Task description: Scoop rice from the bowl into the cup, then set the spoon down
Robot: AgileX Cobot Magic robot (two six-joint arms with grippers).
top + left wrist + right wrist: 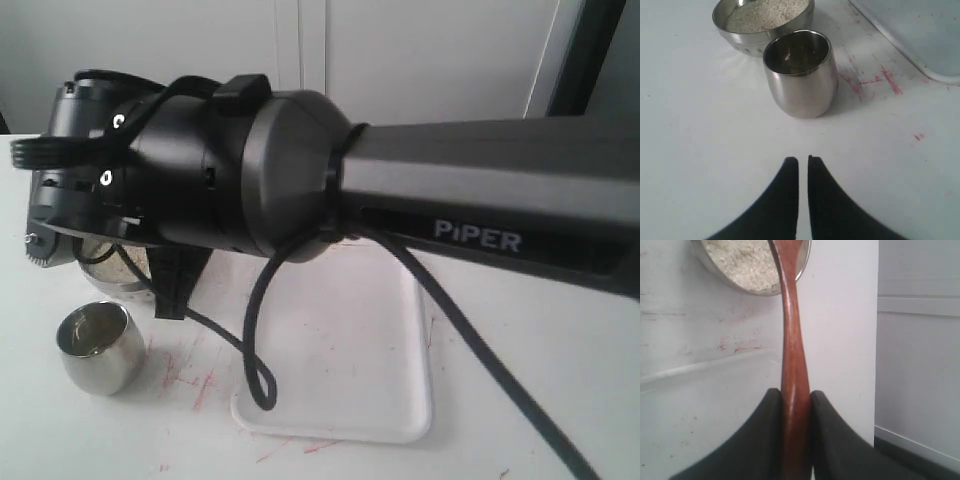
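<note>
My right gripper (795, 392) is shut on the handle of the reddish-brown wooden spoon (790, 335). The spoon's head reaches over the rice (742, 262) in the steel bowl (705, 262), and its tip is cut off by the frame's edge. The small steel cup (800, 75) stands upright beside the bowl (755, 42), and I see no rice inside it. My left gripper (803, 160) hovers over bare table a short way from the cup, partly open and empty. In the exterior view the right arm hides the spoon and most of the bowl (120, 285); the cup (98, 345) stands in front.
A flat white tray (350, 340) lies to the right of the cup and bowl, under the right arm, with a black cable (255, 330) looping over it. Red marks stain the white table (875, 80). The table's edge (877, 340) runs close beside the spoon.
</note>
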